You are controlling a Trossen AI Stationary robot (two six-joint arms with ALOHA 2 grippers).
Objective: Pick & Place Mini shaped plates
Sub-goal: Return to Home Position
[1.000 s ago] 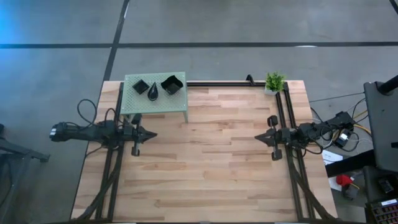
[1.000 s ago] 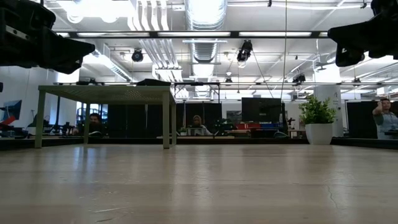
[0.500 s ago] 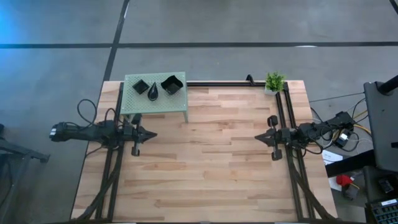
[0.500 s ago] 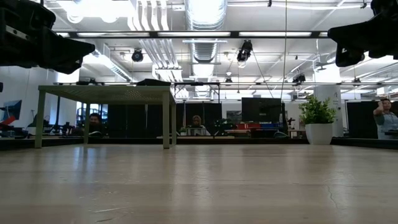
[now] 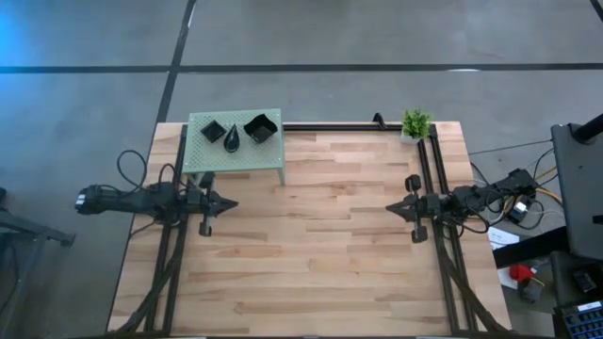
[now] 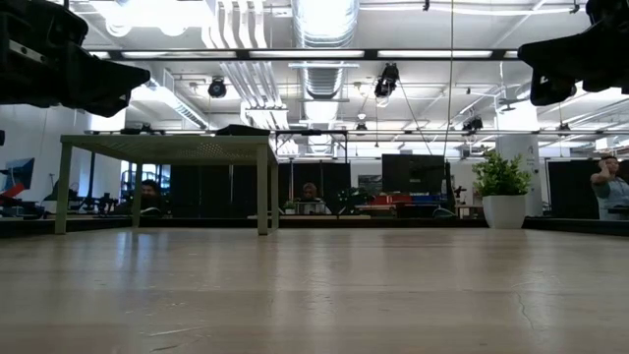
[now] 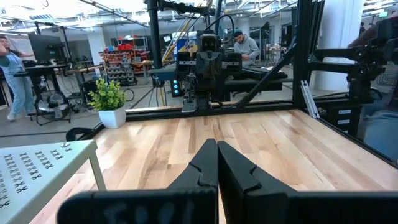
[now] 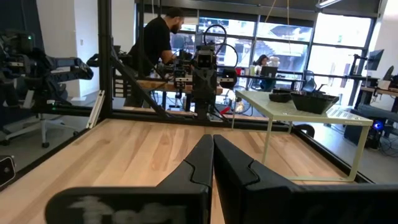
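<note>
Mini shaped plates [image 5: 232, 133]: three black clusters, all on top of the green stand [image 5: 247, 162].
- A small square dish [image 5: 214, 130].
- A drop-shaped stack [image 5: 231, 138] in the middle.
- A larger square dish [image 5: 261, 127].

From overhead I can't tell how many dishes sit in each square pile. No plate shows on the bare table [image 5: 311, 254].

Handling, my guess: tiny, rigid and very light. The dark finish looks smooth, so it may slide between the pads. Best hold on the squares is the raised rim, one finger inside the wall and one outside. On the drop shape, pinch across an edge near the narrow tail. The stacks look easy to nudge out of line, so lift straight up.

Left gripper [image 7: 217, 144]: fingers pressed together, holding nothing, hanging clear of the wood. The stand is near it, off to one side and slightly ahead of the fingertips, with the plates beyond the stand's closest edge.

Right gripper [image 8: 212, 140]: fingers together as well, and empty. It points at the left gripper from well across the table. From its tips the stand lies far ahead and off to one side. The potted plant [image 5: 415, 123] sits back alongside its arm, at the table corner.

Both arms look parked and the placing looks finished. People are at benches in the room beyond.
</note>
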